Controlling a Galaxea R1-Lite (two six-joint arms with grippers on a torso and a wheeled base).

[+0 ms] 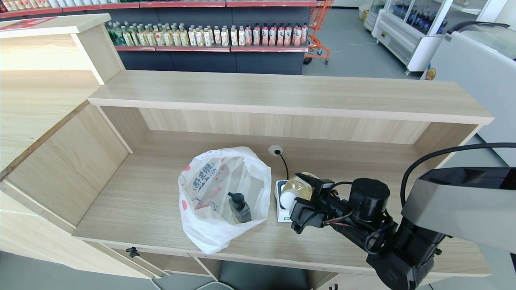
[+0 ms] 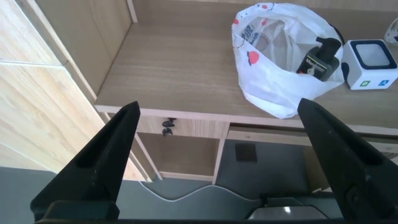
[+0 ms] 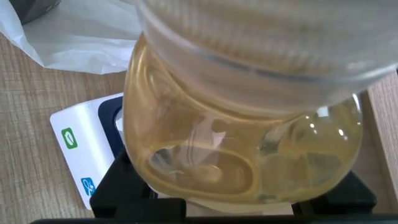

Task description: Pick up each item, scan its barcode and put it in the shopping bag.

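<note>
The right gripper (image 1: 305, 198), lower right of centre in the head view, is clamping a jar (image 1: 298, 187) of amber liquid and holding it just over the white scanner (image 1: 282, 216). The scanner is sitting just beside the white shopping bag (image 1: 209, 229) in the middle of the wooden counter (image 1: 133, 201). A dark pump bottle (image 1: 239, 207) is standing inside the bag, and the left gripper (image 2: 217, 107) is hanging off the counter's front edge with its fingers spread wide, holding nothing.
</note>
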